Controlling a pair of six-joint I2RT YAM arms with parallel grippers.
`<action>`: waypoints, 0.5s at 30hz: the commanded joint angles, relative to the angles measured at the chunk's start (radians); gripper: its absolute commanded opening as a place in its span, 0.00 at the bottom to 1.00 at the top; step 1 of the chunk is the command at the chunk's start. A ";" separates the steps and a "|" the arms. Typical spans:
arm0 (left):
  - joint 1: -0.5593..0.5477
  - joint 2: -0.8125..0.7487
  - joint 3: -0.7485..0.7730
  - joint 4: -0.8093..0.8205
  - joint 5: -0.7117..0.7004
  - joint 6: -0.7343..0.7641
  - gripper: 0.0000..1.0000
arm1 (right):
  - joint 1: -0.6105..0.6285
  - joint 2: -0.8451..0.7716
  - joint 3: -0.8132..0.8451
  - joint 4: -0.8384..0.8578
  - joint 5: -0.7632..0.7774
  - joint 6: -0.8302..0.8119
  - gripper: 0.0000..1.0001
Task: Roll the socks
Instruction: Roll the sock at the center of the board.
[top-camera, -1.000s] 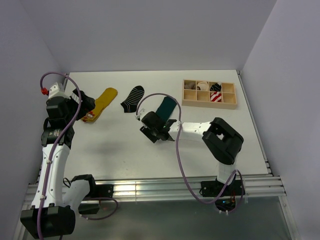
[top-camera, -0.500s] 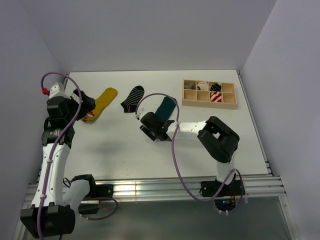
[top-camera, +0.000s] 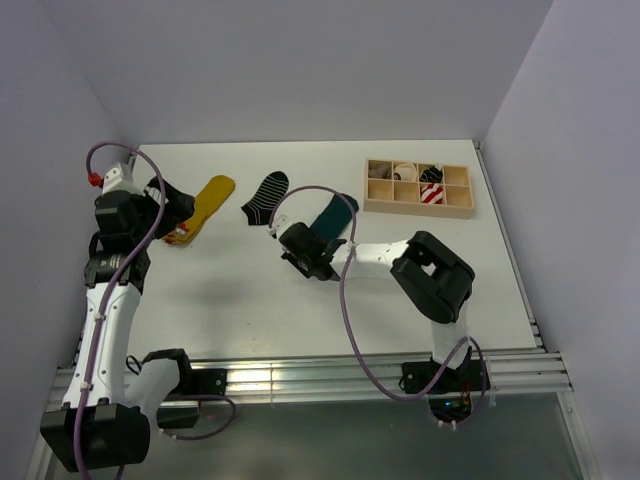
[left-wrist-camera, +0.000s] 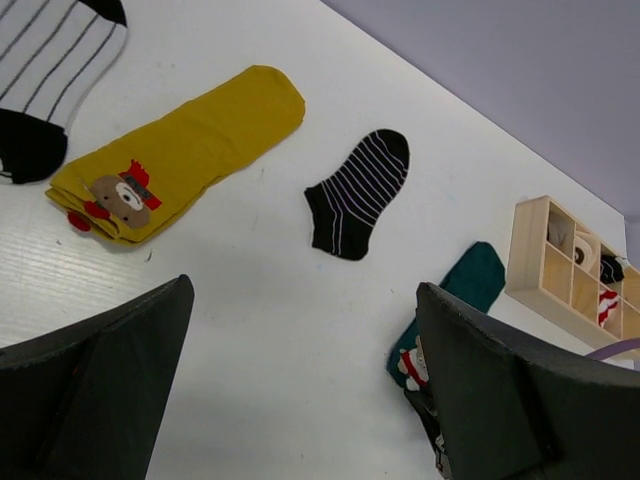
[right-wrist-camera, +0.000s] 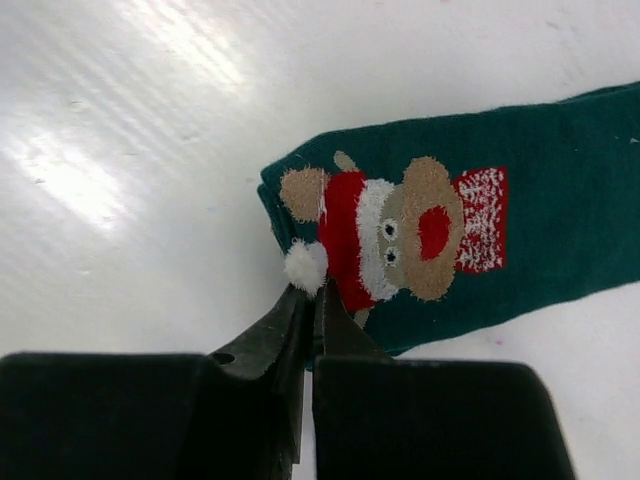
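Observation:
A dark green sock (top-camera: 334, 212) with a bear figure in a Santa hat lies flat mid-table, also seen in the left wrist view (left-wrist-camera: 472, 283). In the right wrist view its body fills the upper right. My right gripper (right-wrist-camera: 312, 298) is shut, with its tips pinching that sock's near edge just under the white pompom. From above, the right gripper (top-camera: 315, 240) sits low at the sock's near end. My left gripper (left-wrist-camera: 305, 290) hangs open above the table at the left (top-camera: 172, 203). A black sock with thin white stripes (top-camera: 265, 197) lies left of the green one.
A yellow sock with a bear figure (top-camera: 205, 205) lies beside the left gripper. A white striped sock with a black toe (left-wrist-camera: 50, 60) shows at the left wrist view's top left. A wooden compartment box (top-camera: 418, 205) at the back right holds rolled socks, one red-and-white striped (top-camera: 432, 193).
The right gripper slid toward the green sock's near end and shut its jaws on the sock's edge. The left arm has barely moved.

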 joint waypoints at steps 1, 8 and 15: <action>0.001 0.025 -0.015 0.045 0.099 -0.016 0.99 | 0.015 -0.027 0.012 -0.060 -0.180 0.050 0.00; -0.119 0.005 -0.067 0.025 0.082 -0.110 0.99 | 0.015 -0.060 0.068 -0.063 -0.391 0.141 0.00; -0.346 0.015 -0.238 0.117 0.013 -0.272 0.98 | -0.013 -0.003 0.119 -0.080 -0.615 0.215 0.00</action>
